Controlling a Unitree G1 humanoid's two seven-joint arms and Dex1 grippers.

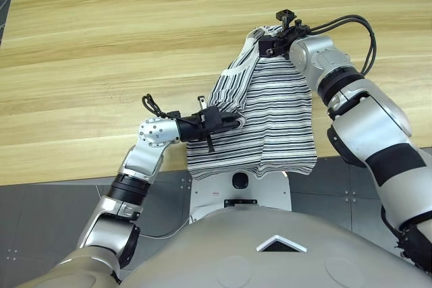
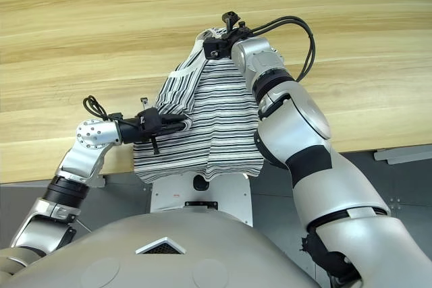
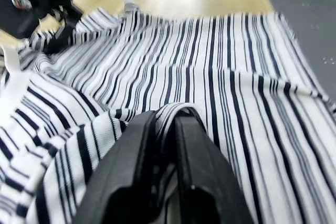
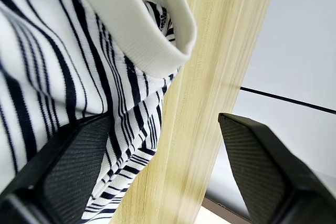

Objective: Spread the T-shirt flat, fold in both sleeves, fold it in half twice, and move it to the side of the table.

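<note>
The black-and-white striped T-shirt (image 1: 280, 116) lies mostly flat at the table's near edge, and its lower hem hangs over the front. My left gripper (image 1: 236, 123) is at the shirt's left side, shut on a raised fold of fabric (image 3: 168, 116). My right gripper (image 1: 264, 37) is at the shirt's far end by the white collar (image 4: 142, 24). It is open, with its fingers (image 4: 262, 166) wide apart; the cloth rests against one of them and the other is over bare wood. The left part of the shirt is folded over onto the middle.
The wooden table (image 1: 101, 52) stretches bare to the left, far side and right of the shirt. Its front edge (image 1: 67, 170) runs beneath my left arm, with grey floor below. Black cables (image 1: 358, 28) loop off my right wrist.
</note>
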